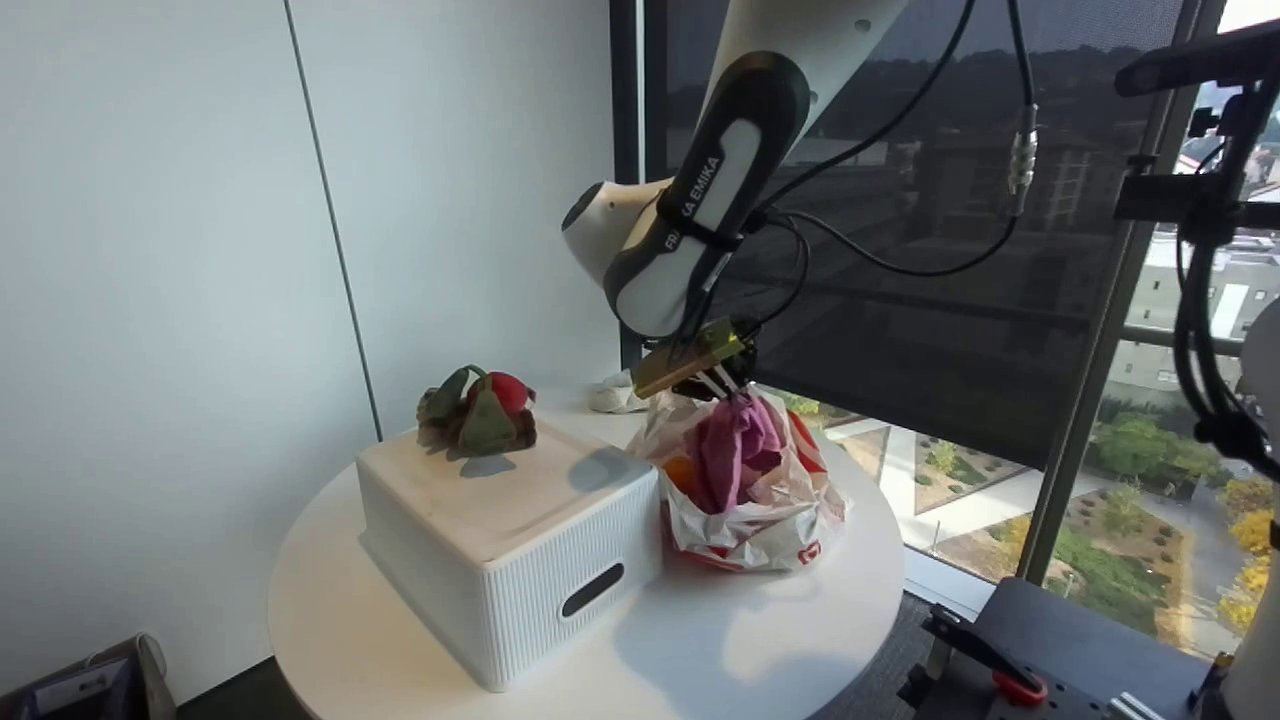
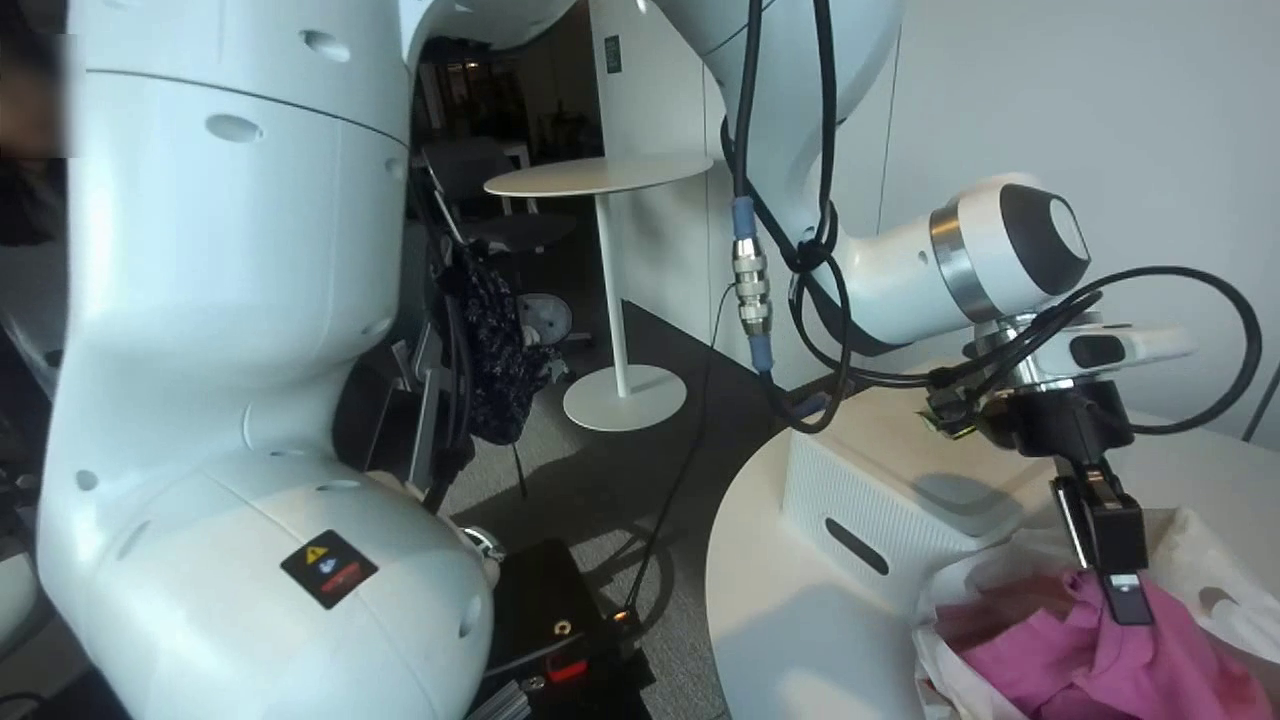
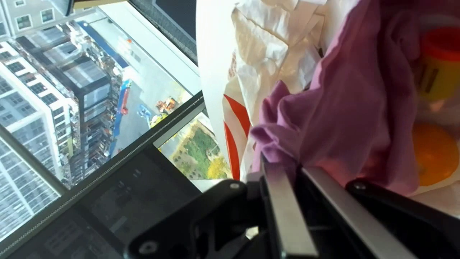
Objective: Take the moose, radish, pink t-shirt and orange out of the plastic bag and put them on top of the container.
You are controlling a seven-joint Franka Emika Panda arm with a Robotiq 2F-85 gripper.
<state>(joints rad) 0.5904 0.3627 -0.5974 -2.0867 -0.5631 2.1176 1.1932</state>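
Observation:
My gripper (image 1: pixel 728 390) is shut on a bunched fold of the pink t-shirt (image 1: pixel 722 452). The wrist view shows cloth pinched at the fingertips, with more of the shirt (image 3: pixel 352 118) draping down into the plastic bag (image 1: pixel 770 535). Beside the cloth, inside the bag, lies the orange (image 3: pixel 435 154). On top of the white container (image 1: pixel 570 560) rests the radish (image 1: pixel 507 392), its green leaves spread over brown plush, apparently the moose (image 1: pixel 432 436), mostly hidden. In an exterior view my gripper (image 2: pixel 1125 595) points down into the shirt (image 2: pixel 1110 655).
A yellow tub with a red lid (image 3: pixel 439 64) is also in the bag. Bag and container stand close together on a round white table (image 1: pixel 790 640). A window (image 1: pixel 880 300) is behind the bag. Behind the container sits a small white object (image 1: pixel 615 394).

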